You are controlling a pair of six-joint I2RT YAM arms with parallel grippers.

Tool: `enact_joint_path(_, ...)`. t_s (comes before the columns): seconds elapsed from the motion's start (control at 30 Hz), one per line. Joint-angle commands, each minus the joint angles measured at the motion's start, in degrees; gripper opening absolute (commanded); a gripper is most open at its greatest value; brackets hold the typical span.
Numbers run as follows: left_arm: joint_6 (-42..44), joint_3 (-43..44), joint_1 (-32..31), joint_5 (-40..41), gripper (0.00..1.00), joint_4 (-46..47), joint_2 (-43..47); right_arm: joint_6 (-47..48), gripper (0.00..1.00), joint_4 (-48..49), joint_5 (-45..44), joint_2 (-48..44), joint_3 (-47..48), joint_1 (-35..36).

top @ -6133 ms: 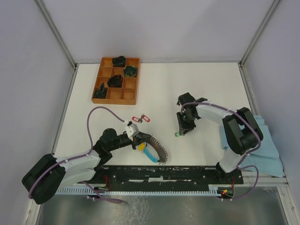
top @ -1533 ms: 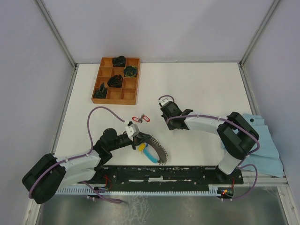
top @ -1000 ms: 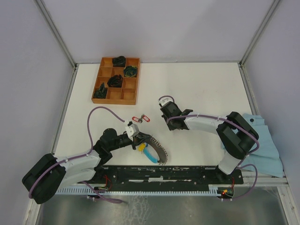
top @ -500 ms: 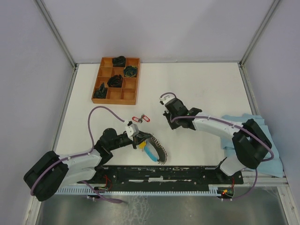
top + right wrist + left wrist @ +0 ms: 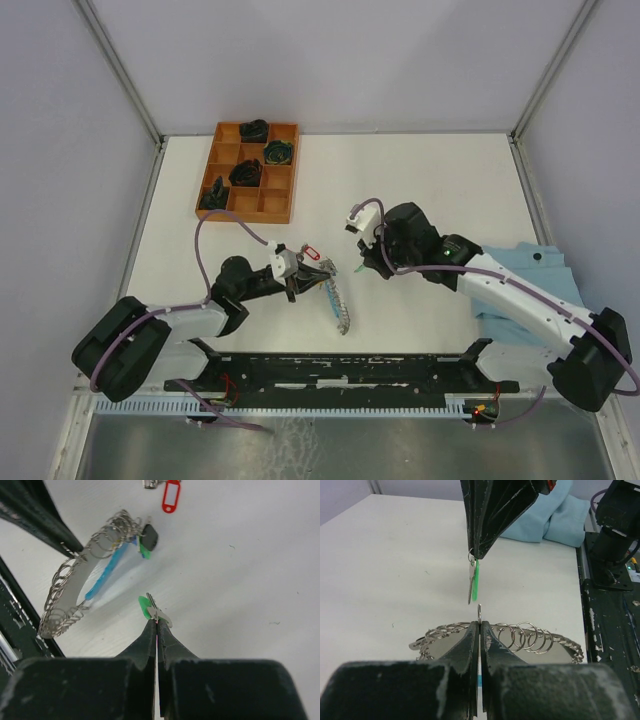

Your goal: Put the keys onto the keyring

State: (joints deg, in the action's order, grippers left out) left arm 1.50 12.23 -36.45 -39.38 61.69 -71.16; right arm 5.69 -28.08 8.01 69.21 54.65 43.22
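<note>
From above, my left claw [image 5: 303, 280] pinches the keyring [image 5: 338, 305], loops trailing toward five o'clock above the counter [image 5: 450, 180]; left wrist — one ring stands upright for threading, I judge; right wrist — right claw [image 5: 156, 624] grips the green-tagged key [image 5: 148, 606], dangling ready.

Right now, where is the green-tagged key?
Top view, middle of the table: the green-tagged key hangs from the shut right tool, just right of the keyring that the left tool pinches.

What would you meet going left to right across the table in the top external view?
wooden compartment tray → keyring → green-tagged key → blue cloth
</note>
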Motion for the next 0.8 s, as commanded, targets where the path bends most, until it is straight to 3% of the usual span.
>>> enact_joint_path(0.0, 2.9, 3.3, 0.5, -5.4, 0.03, 5.8, -0.1, 10.8, 0.01, -3.2, 9.1, -2.6, 2.9, -0.1)
enact_joint_path(0.27, 3.3, 3.4, 0.6, -9.3, 0.03, 5.1, -0.7, 13.1, 0.01, 1.6, 18.5, -3.8, 1.1, -0.1)
enact_joint_path(0.5, 2.7, 4.1, 0.6, -11.6, 0.03, 5.2, -2.1, 24.4, 0.01, 2.7, 27.5, -5.9, -2.7, 0.2)
enact_joint_path(0.6, 2.5, 4.3, 0.6, -12.1, 0.03, 5.1, -2.7, 30.1, 0.01, 4.2, 28.1, -6.8, -5.1, 0.4)
enact_joint_path(0.77, 2.6, 4.8, 0.6, -12.8, 0.03, 4.7, -3.8, 30.5, 0.01, 4.3, 28.5, -4.4, -4.5, 0.5)
